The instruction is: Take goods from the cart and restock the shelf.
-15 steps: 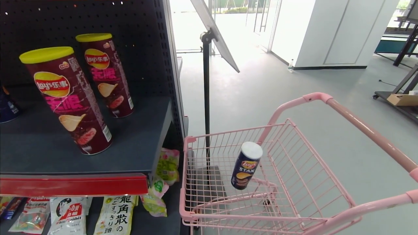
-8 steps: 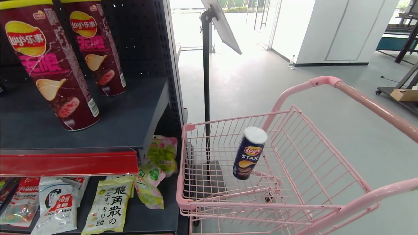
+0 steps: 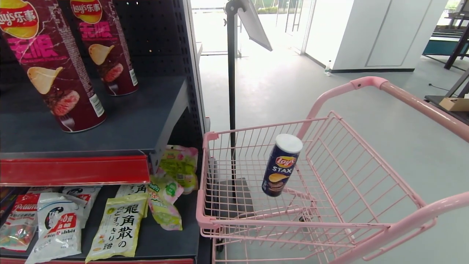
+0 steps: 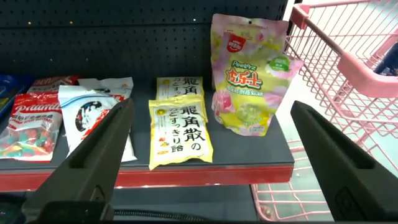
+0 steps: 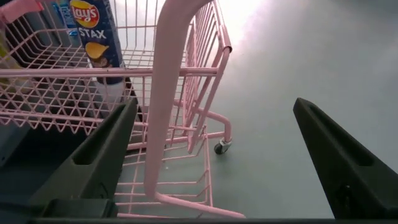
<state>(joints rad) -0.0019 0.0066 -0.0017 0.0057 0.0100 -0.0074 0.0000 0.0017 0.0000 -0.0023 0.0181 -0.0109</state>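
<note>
Navy chip can (image 3: 281,165) stands in pink cart (image 3: 203,221); left gripper (image 4: 211,109) and right gripper (image 5: 211,106) gape empty; the right should probably clear the rim and clasp mid-can.

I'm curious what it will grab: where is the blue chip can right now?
In the head view, the blue chip can stands inside the pink cart, to the right of the dark shelf.

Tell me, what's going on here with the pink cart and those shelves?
A robot is restocking shelves from the pink cart. One blue chip can stands in its basket, not yet picked up. Both claws are open and empty: the left claw faces the snack bags on the lower shelf, and the right claw hangs beside the cart. Two tall red cans stand on the shelf above.
</note>
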